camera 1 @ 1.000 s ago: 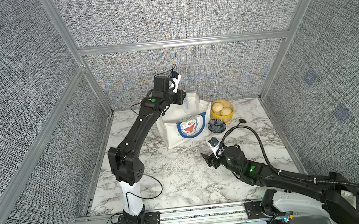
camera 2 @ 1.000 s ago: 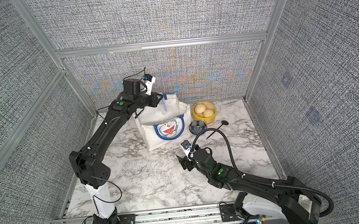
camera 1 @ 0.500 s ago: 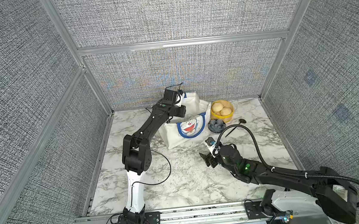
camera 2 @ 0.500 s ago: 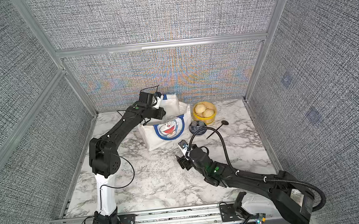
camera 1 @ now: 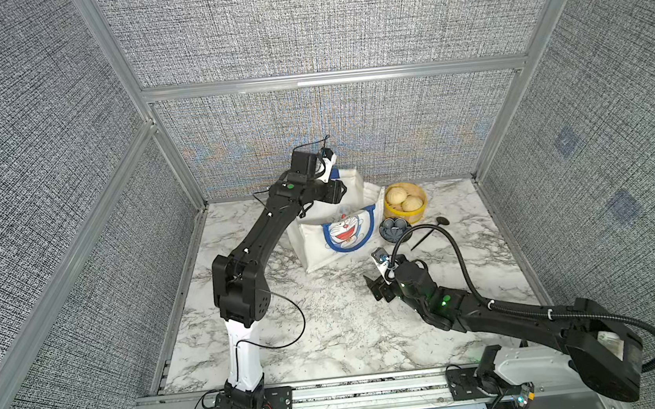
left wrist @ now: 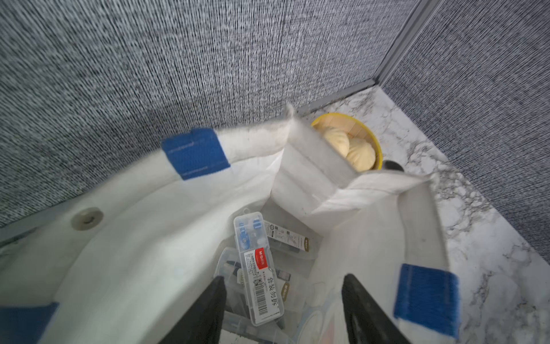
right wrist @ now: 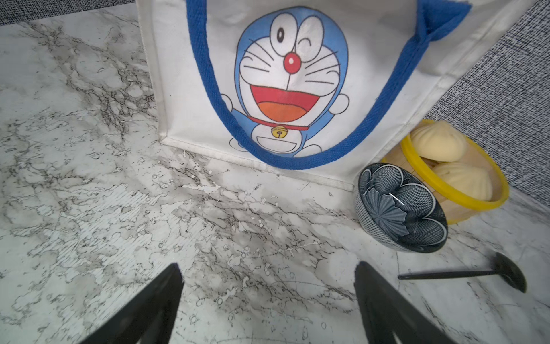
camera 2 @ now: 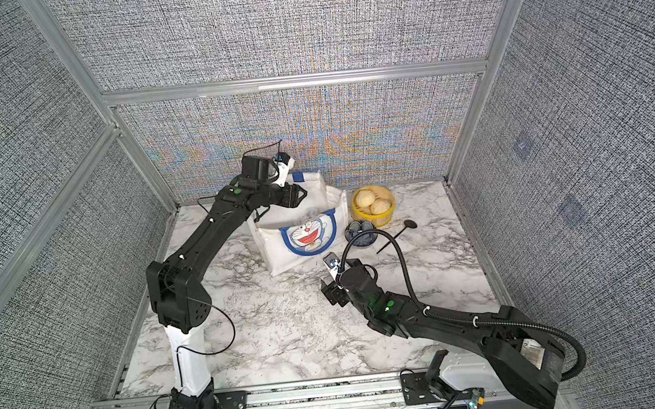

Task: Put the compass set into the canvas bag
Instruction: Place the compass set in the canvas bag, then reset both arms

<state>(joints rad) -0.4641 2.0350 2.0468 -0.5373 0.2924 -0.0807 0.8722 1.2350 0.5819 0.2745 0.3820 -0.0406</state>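
The off-white canvas bag [camera 1: 340, 229] [camera 2: 300, 232] stands at the back of the marble table, its mouth open. My left gripper [left wrist: 284, 286] [camera 1: 337, 190] hangs over that mouth, open. Below and between its fingers, touching neither, the compass set [left wrist: 257, 268] lies inside the bag. It is a clear plastic case with a red label and a barcode, resting on other clear cases. My right gripper [right wrist: 268, 277] [camera 1: 377, 286] is open and holds nothing, low over bare marble in front of the bag's cartoon-cat face [right wrist: 291, 74].
A yellow steamer basket [camera 1: 405, 204] with two buns stands right of the bag. A dark patterned bowl [camera 1: 394, 230] and a black spoon [camera 1: 430, 230] lie in front of it. Fabric walls close in the table at the back and both sides.
My left gripper has gone from shut to open above the bag. The left arm dipped toward the bag and rose again. The right gripper opened a little wider and hardly moved.
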